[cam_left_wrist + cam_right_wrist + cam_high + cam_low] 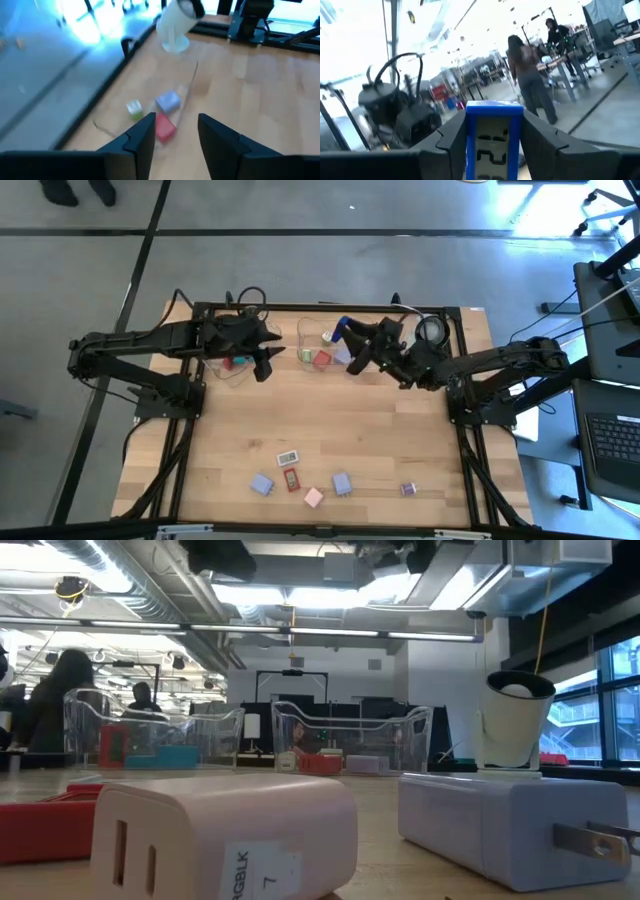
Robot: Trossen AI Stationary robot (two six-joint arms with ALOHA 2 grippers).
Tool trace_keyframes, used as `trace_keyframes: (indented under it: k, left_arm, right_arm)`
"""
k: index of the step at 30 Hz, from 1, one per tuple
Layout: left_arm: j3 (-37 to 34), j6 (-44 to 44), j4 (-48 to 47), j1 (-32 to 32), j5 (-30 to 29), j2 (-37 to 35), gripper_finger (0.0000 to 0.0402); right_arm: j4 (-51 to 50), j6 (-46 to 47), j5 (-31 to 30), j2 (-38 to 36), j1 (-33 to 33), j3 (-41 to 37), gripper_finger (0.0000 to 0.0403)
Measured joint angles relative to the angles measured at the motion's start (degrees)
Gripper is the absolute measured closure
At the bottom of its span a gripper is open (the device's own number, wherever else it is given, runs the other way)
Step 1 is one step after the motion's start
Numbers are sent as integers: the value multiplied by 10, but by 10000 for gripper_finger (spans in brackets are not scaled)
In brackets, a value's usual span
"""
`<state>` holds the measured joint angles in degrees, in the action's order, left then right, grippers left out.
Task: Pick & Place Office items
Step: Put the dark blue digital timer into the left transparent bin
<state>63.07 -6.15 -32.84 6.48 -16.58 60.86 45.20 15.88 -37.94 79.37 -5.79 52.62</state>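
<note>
While our right gripper (494,132) pinches a blue block (494,137) above the middle tray (318,345), our left gripper (175,137) hangs spread and empty beside it; red (165,127), lavender (168,101) and green (134,107) blocks lie just ahead.

Foreground left: pale pink block with two plug slots (225,835), lying on the wooden desk (400,875)
Foreground right: lavender-blue block with metal prongs (500,825)
Far left: flat red block (45,825)
Behind: two clear plastic trays (150,735), (350,735) holding small coloured blocks
Right: round white object with dark rim (515,720)
Background: people in the room
</note>
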Motion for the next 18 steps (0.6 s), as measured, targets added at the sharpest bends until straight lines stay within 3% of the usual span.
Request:
trace_keyframes:
  k: [10,18]
  left_arm:
    - [0,141,203,0,-13,14,195]
    - [0,164,387,0,52,61,182]
  right_arm:
    - [89,81,-34,1,13,0,249]
    - [91,117,-1,21,48,45,247]
